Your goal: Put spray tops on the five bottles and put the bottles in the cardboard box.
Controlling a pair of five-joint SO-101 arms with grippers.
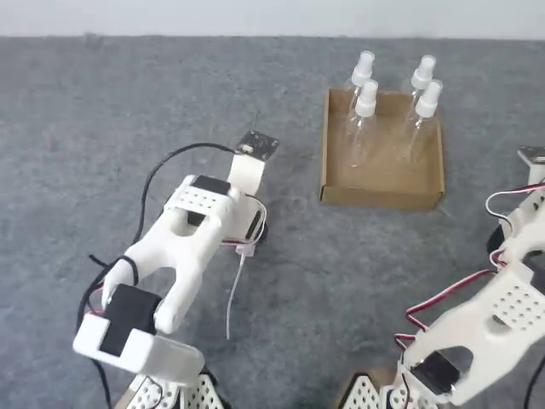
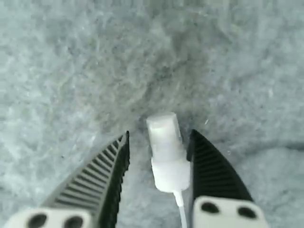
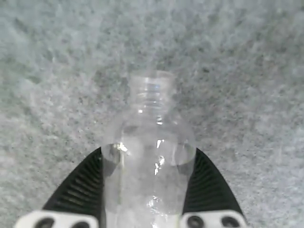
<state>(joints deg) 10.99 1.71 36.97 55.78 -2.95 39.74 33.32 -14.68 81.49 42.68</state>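
Nearest: both arms sit at the front edge of the grey bench. The left arm stretches out from front-left, the right arm is at front-right.

Left hand: part-way open, straddling a white spray top that lies on its side on the bench. One finger touches the top's side and the other finger stands apart from it, so it's not clamped. The top's thin dip tube trails along the bench toward the front edge.

Right hand: closed on a clear bottle, both fingers against its sides below the shoulder. The neck is bare with threads showing and has no top on it. The bottle points away from the wrist, over the bench. Can't tell if it's resting on the bench or lifted.

Farther back, right of centre: the cardboard box, open-topped, flat on the bench, well apart from the left hand. Four bottles stand in it two by two, each with a white spray top fitted.
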